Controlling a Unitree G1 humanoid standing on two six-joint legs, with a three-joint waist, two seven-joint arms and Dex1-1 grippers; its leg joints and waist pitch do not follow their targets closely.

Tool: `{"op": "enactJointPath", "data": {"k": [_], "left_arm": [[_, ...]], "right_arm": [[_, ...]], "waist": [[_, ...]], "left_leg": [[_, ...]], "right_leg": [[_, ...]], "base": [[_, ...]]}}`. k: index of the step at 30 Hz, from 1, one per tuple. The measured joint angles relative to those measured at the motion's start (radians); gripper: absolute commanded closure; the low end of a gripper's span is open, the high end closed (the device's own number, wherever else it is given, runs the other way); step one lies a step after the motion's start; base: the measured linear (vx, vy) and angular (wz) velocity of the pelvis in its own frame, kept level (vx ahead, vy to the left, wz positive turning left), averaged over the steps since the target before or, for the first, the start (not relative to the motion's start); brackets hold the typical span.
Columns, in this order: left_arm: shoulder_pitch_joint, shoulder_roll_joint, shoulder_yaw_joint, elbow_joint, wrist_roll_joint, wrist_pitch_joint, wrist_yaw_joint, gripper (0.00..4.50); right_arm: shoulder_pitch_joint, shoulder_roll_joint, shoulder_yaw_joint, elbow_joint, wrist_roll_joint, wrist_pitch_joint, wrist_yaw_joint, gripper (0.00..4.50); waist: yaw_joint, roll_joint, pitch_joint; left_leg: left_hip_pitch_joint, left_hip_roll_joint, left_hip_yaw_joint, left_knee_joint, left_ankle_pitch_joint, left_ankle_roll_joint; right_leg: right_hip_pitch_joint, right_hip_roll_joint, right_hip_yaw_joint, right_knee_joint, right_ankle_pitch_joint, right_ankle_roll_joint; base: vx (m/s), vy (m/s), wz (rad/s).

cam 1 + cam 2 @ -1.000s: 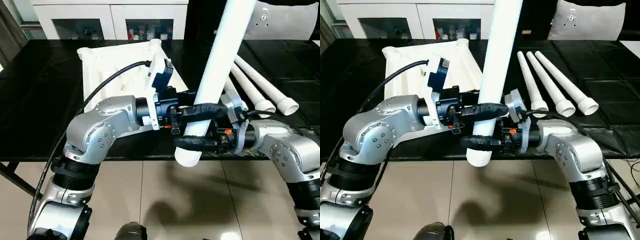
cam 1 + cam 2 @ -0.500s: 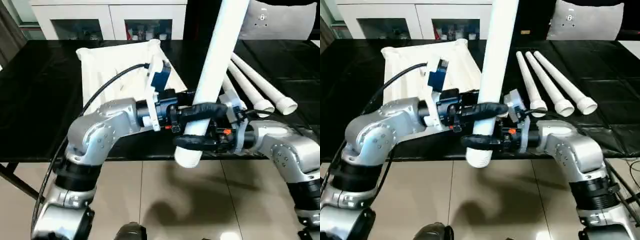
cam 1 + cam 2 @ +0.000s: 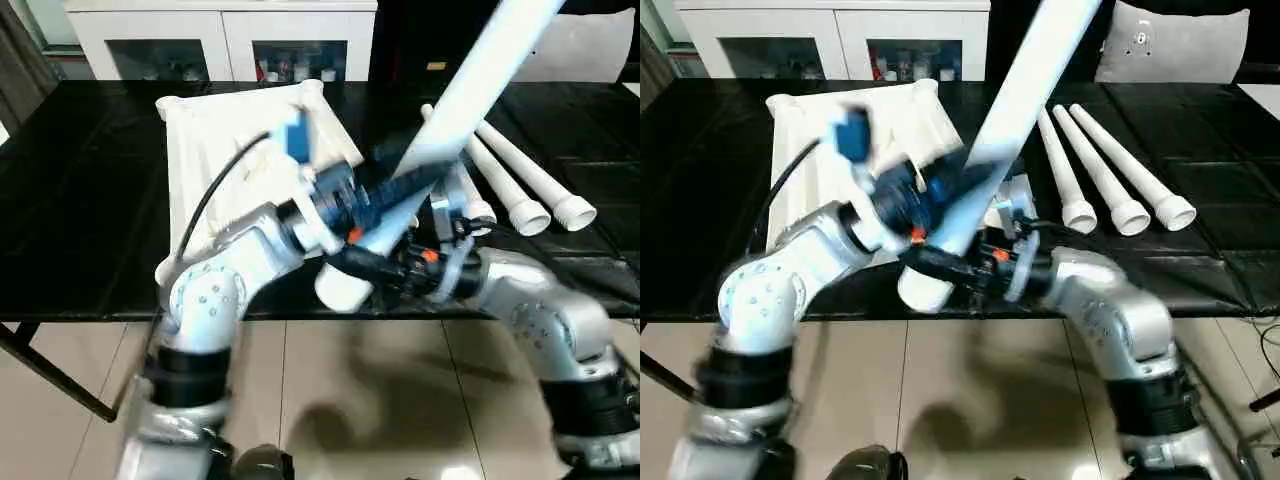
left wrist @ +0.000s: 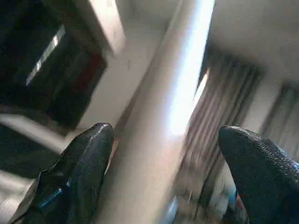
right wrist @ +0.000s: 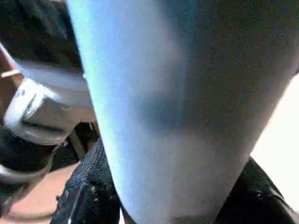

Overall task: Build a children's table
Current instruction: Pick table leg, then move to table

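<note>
Nearest the camera, the two silver forearms meet over the front edge of the black surface (image 3: 90, 230), above the tiled floor (image 3: 380, 400). The right pincer (image 3: 375, 262) is clenched around the thick lower end of a white table leg (image 3: 470, 85), one black finger under it and one over it; in the right wrist view the leg (image 5: 177, 107) runs between that pincer's two black fingers (image 5: 88, 191), which press against its sides. The leg tilts steeply, its wide open end hanging just past the surface's front edge and its narrow end rising up and away toward the right. The left pincer (image 4: 163, 172) is released: in the left wrist view its fingers (image 4: 79, 163) stand spread on either side of the leg, with a clear gap on at least one side. Behind the arms, the white tabletop (image 3: 230, 130) lies upside down on the surface, with round sockets at its corners. To its right, three more white legs (image 3: 1110, 165) lie side by side on the surface, wide ends toward the front. At the far side stand a white cabinet (image 3: 220, 40) and a grey pillow (image 3: 1170, 40).
</note>
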Motion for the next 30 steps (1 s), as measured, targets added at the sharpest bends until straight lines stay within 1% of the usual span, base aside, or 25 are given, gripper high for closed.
{"op": "enactJointPath", "data": {"k": [2,5,7,9,11,12,13,15,17,19,21,25,28,30], "left_arm": [[-0.002,-0.013,0.024,-0.013,-0.025,-0.018,0.032,0.47],[-0.003,-0.002,0.066,-0.014,-0.008,-0.055,0.083,0.47],[0.008,0.039,0.09,-0.015,0.047,-0.079,0.121,0.47],[0.034,0.082,0.121,-0.018,0.105,-0.082,0.188,0.47],[0.063,0.135,0.126,-0.022,0.179,-0.087,0.234,0.47],[0.092,0.171,0.117,-0.026,0.24,-0.103,0.259,0.47],[0.115,0.188,0.115,-0.027,0.279,-0.111,0.277,0.47],[0.171,0.211,0.107,-0.046,0.369,-0.129,0.35,0.47],[0.21,0.234,0.091,-0.05,0.432,-0.133,0.399,0.47],[0.248,0.248,0.069,-0.066,0.497,-0.162,0.424,0.47],[0.293,0.249,0.05,-0.093,0.543,-0.185,0.45,0.47],[0.337,0.23,0.047,-0.116,0.592,-0.197,0.512,0.47],[0.377,0.216,0.039,-0.141,0.623,-0.208,0.555,0.47],[0.39,0.214,0.035,-0.143,0.639,-0.211,0.569,0.47]], "right_arm": [[0.032,0.013,-0.022,0.014,-0.001,0.016,-0.041,2.57],[0.056,0.036,-0.055,0.01,-0.006,0.006,-0.107,2.59],[0.081,0.032,-0.109,-0.033,-0.015,-0.001,-0.18,2.59],[0.095,0.0,-0.162,-0.077,-0.031,0.017,-0.259,2.59],[0.108,-0.013,-0.207,-0.106,-0.057,0.019,-0.321,2.59],[0.117,-0.012,-0.229,-0.124,-0.073,0.018,-0.362,2.59],[0.119,-0.012,-0.238,-0.13,-0.093,0.017,-0.39,2.59],[0.121,-0.004,-0.247,-0.149,-0.148,0.017,-0.477,2.59],[0.12,0.021,-0.258,-0.158,-0.177,0.03,-0.562,2.59],[0.121,0.045,-0.256,-0.156,-0.22,0.015,-0.625,2.59],[0.122,0.074,-0.26,-0.162,-0.222,0.004,-0.664,2.59],[0.12,0.11,-0.273,-0.184,-0.198,0.033,-0.712,2.59],[0.123,0.111,-0.273,-0.192,-0.212,0.053,-0.738,2.59],[0.124,0.111,-0.268,-0.196,-0.226,0.052,-0.749,2.59]], "waist": [[0.001,0.001,0.0],[-0.005,0.001,-0.001],[-0.006,0.002,-0.001],[-0.007,0.002,-0.001],[-0.009,0.002,-0.001],[-0.011,0.002,-0.001],[-0.014,0.003,-0.002],[-0.028,0.003,-0.002],[-0.036,0.003,-0.001],[-0.042,0.002,-0.001],[-0.051,-0.001,0.0],[-0.06,-0.003,0.002],[-0.061,-0.004,0.002],[-0.061,-0.004,0.003]], "left_leg": [[0.0,0.0,0.0,0.0,0.0,0.0],[0.0,0.0,0.0,0.0,0.0,-0.001],[0.001,0.0,0.0,0.0,0.001,-0.001],[0.001,0.0,0.0,0.0,0.002,-0.003],[0.001,0.0,0.0,-0.001,0.002,-0.004],[0.001,0.0,0.0,-0.001,0.002,-0.004],[0.001,0.0,0.0,-0.001,0.002,-0.004],[0.001,0.0,0.0,-0.002,0.003,-0.005],[0.001,0.0,0.001,-0.002,0.003,-0.005],[0.001,0.0,0.001,-0.004,0.003,-0.005],[0.001,0.0,0.002,-0.005,0.003,-0.005],[0.0,-0.001,0.003,-0.006,0.003,-0.005],[0.0,0.0,0.004,-0.007,0.003,-0.005],[0.0,-0.001,0.005,-0.008,0.003,-0.005]], "right_leg": [[0.0,0.0,0.0,0.0,0.0,0.0],[0.0,0.0,0.0,-0.001,0.003,0.003],[0.0,0.0,0.001,-0.001,0.003,0.005],[0.0,0.001,0.002,-0.001,0.005,0.008],[-0.001,0.001,0.003,-0.002,0.006,0.011],[-0.001,0.001,0.004,-0.002,0.006,0.012],[-0.001,0.002,0.004,-0.002,0.007,0.013],[-0.002,0.002,0.005,-0.003,0.007,0.013],[-0.002,0.002,0.005,-0.003,0.007,0.014],[-0.003,0.002,0.006,-0.003,0.007,0.014],[-0.004,0.002,0.007,-0.004,0.007,0.014],[-0.007,0.002,0.009,-0.004,0.007,0.014],[-0.007,0.003,0.012,-0.006,0.008,0.017],[-0.008,0.004,0.014,-0.007,0.008,0.018]], "base": [[0.0,0.0,0.0],[0.0,0.0,0.0],[0.0,0.0,0.0],[0.0,0.0,0.0],[0.0,0.0,0.0],[0.0,0.0,0.0],[0.0,0.0,0.0],[0.0,0.0,0.0],[0.0,0.0,0.0],[0.0,0.0,0.0],[0.0,0.0,0.0],[0.0,0.0,0.0],[0.0,0.0,0.0],[0.0,0.0,0.0]]}}
